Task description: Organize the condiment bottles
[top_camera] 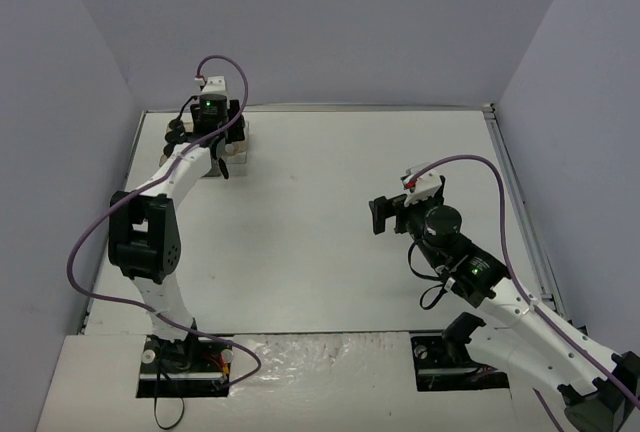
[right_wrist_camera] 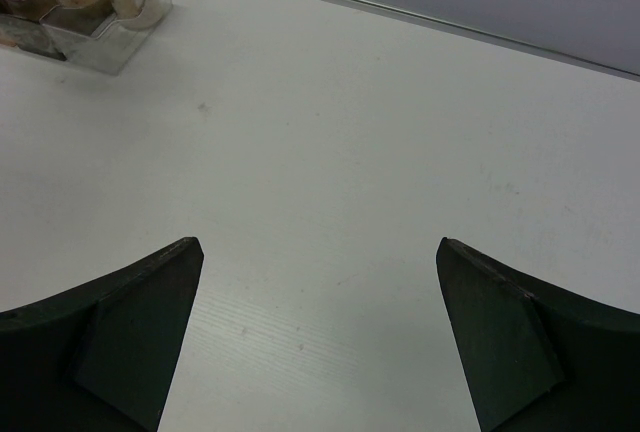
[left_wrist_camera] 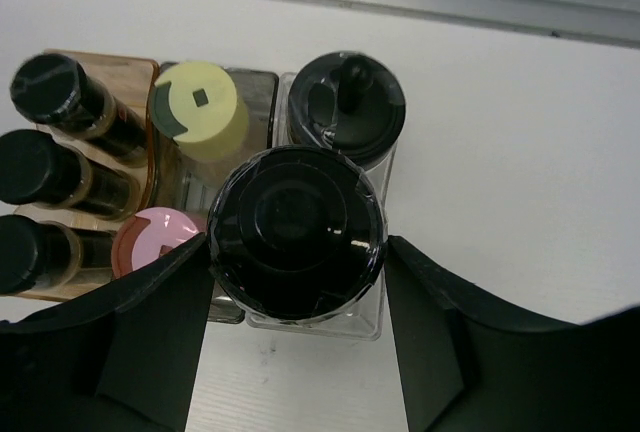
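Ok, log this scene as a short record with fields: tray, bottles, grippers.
tray: three sections, far-left corner of table
brown section: three dark bottles
grey section: yellow-capped bottle, pink-capped bottle
clear section: knob-capped bottle at back; round bottle held above front
left gripper: shut on round bottle
right gripper: open, empty, over table

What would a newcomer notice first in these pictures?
The big black-capped bottle, clamped by the left gripper above the tray's clear section. Beside it the yellow cap and pink cap stand out against three dark bottles. The right gripper hangs open over the white table.
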